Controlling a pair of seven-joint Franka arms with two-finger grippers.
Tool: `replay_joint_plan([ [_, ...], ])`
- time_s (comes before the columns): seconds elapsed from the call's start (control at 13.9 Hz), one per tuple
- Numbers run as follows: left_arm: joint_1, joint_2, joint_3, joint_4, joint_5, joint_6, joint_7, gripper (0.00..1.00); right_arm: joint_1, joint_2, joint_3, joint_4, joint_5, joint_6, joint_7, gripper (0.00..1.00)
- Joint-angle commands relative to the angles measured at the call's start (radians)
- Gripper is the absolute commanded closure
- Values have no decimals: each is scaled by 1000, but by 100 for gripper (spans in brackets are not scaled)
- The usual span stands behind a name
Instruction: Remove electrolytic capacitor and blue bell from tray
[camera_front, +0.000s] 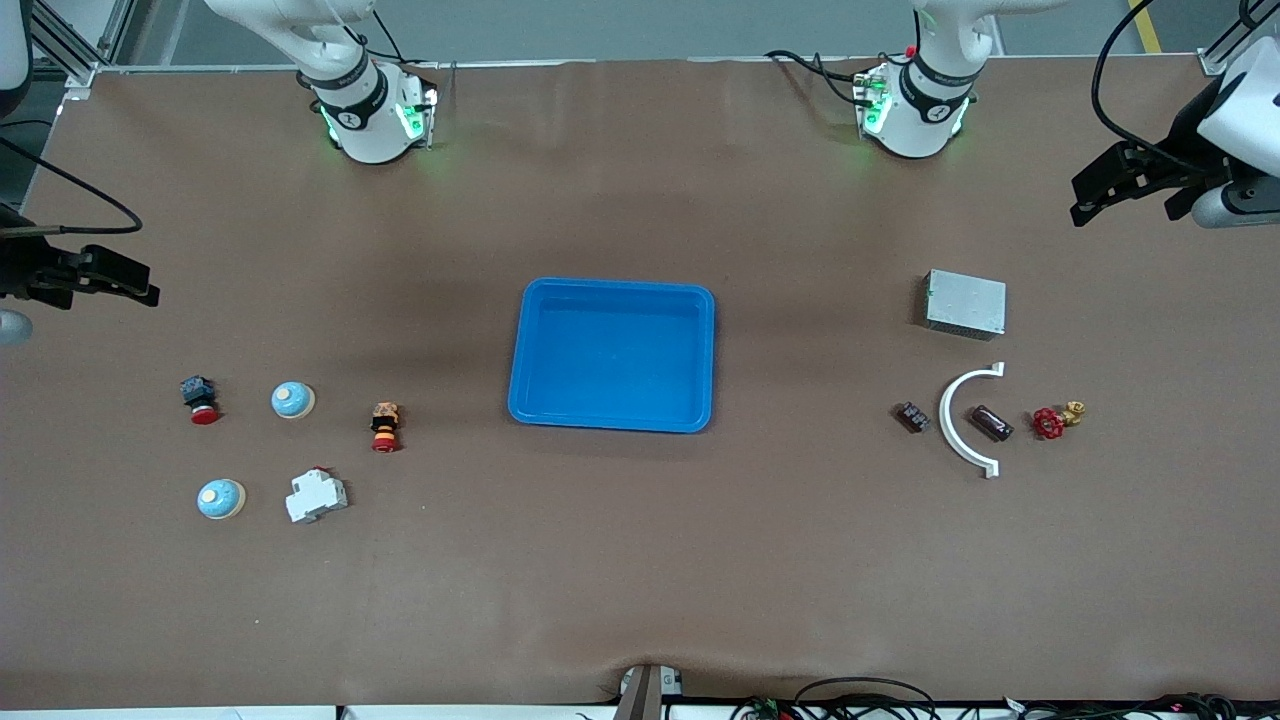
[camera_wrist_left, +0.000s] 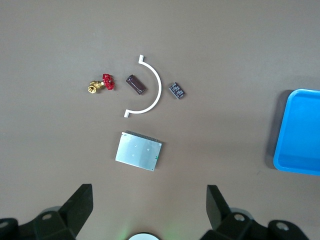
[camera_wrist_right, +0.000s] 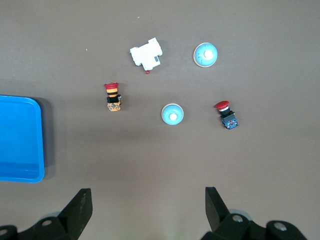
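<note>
Currently both arms wait high at the counter's (camera_front: 640, 580) ends. Left end effector (camera_front: 1125, 190) hangs over the left arm's end of the counter, fingers (camera_wrist_left: 80, 207) spread wide, holding nothing; right end effector (camera_front: 105, 280) hangs over the right arm's end, fingers (camera_wrist_right: 80, 210) likewise spread and empty. Blue tray (camera_front: 612, 290) sits mid-counter, nothing in it. Capacitor (camera_front: 992, 422), a dark cylinder, lies on its side inside the curve of a white arc piece (camera_front: 952, 420), between a small black component (camera_front: 911, 417) and a red-handled brass valve (camera_front: 1056, 419); a grey metal box (camera_front: 965, 303) lies farther from the front camera. Two blue bells at the right arm's end: one (camera_front: 292, 400) between a red push-button (camera_front: 200, 398) and an orange-bodied button (camera_front: 385, 427), the other (camera_front: 220, 498) nearer the front camera, beside a white breaker (camera_front: 316, 495).
</note>
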Motion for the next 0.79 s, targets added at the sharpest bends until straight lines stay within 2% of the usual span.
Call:
replay_joint_plan([
  [0.0, 4, 3, -8, 2, -4, -6, 6, 0, -10, -9, 6, 2, 11, -15, -6, 0],
  [0.72, 10, 26, 0, 10, -1, -11, 14, 0, -13, -7, 5, 2, 5, -13, -6, 0],
])
